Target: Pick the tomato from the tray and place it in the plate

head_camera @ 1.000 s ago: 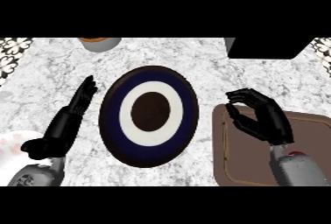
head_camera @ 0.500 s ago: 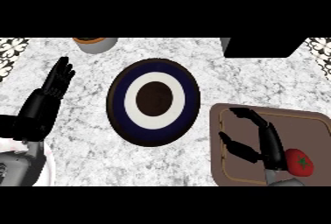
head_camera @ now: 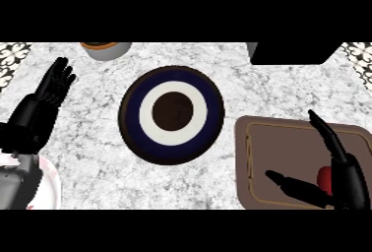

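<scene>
A red tomato (head_camera: 325,177) lies on the brown tray (head_camera: 280,147) at the lower right, mostly hidden behind my right hand (head_camera: 347,172). That hand is open over the tray, fingers stretched up and thumb out to the left, with the tomato between thumb and fingers. The plate (head_camera: 172,114), dark blue with a white ring and a brown middle, stands at the counter's centre, left of the tray. My left hand (head_camera: 42,106) rests open at the left edge, fingers up.
A grey pot with an orange rim (head_camera: 106,49) sits at the top left. A black box (head_camera: 294,52) stands at the top right, behind the tray. Marble counter (head_camera: 94,167) lies bare between plate and left hand.
My right hand has opened from a curl and dropped down over the tray to the tomato. The view has shifted only slightly; the left hand keeps its pose.
</scene>
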Motion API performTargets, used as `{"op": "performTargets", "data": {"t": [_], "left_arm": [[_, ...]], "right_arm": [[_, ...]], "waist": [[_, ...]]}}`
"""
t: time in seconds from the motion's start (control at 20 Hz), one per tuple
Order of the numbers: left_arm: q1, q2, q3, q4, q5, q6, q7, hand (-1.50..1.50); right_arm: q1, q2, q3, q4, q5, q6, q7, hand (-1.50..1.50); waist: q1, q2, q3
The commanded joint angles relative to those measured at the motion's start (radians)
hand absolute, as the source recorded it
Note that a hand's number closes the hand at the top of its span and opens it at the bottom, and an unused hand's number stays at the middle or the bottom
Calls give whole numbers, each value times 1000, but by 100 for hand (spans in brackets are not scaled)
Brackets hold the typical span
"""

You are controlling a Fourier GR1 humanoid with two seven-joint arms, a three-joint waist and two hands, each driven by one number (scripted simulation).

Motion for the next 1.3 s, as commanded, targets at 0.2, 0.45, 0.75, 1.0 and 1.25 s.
{"op": "performTargets", "data": {"t": [0.2,0.45,0.75,1.0,1.25], "left_arm": [[24,-9,2,-2,-9,1,-2,0],[-27,8,22,9,0,-17,4,0],[-5,-12,7,22,-15,-37,-23,0],[-53,-34,41,48,-34,-48,-7,0],[-22,-67,11,-3,-66,-18,28,0]], "right_arm": [[87,-298,-63,-172,166,198,457,-150],[85,-443,-39,-274,140,447,746,-150],[8,-490,-32,-339,-26,676,1023,-150],[-48,-388,16,-277,48,716,1075,-150],[-166,-415,-15,-128,54,780,1096,-150]], "waist": [[-3,2,-5],[4,4,-6],[16,5,-1],[11,4,1],[21,5,1]]}}
